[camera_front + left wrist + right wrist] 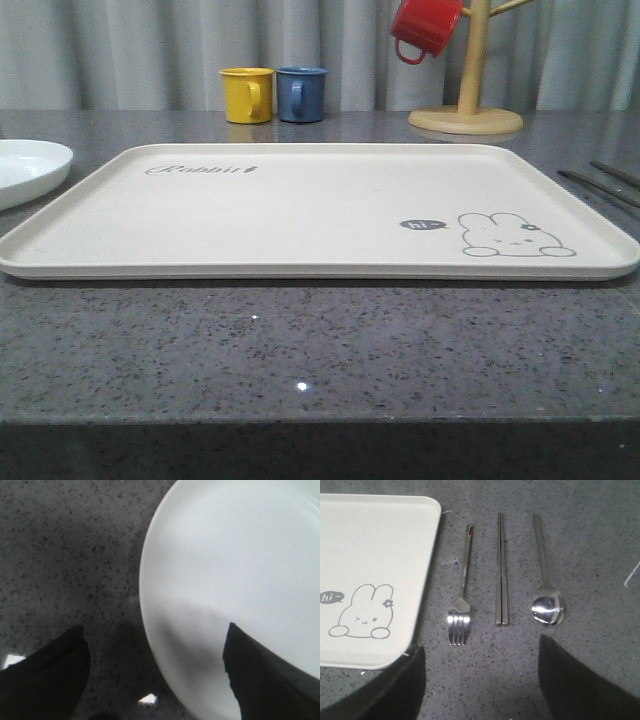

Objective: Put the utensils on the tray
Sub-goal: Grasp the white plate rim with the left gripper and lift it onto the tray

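Tray (300,215): set flat on grey countertop (320,350), nothing loaded | Fork (461,590), chopsticks (501,570), spoon (546,595): laid parallel on countertop beside tray's rabbit corner, none touching tray | Right gripper (480,680): fingers spread apart, held above utensils, nothing gripped | Left gripper (155,675): fingers spread apart over rim of white plate (240,570), nothing gripped

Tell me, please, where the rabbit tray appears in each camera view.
Front view: the tray spans the middle of the counter, the plate at its left.
Left wrist view: that plate, on the grey counter.
Right wrist view: the tray's corner, beside the fork.
Shared landmark: the rabbit drawing, front and right wrist.
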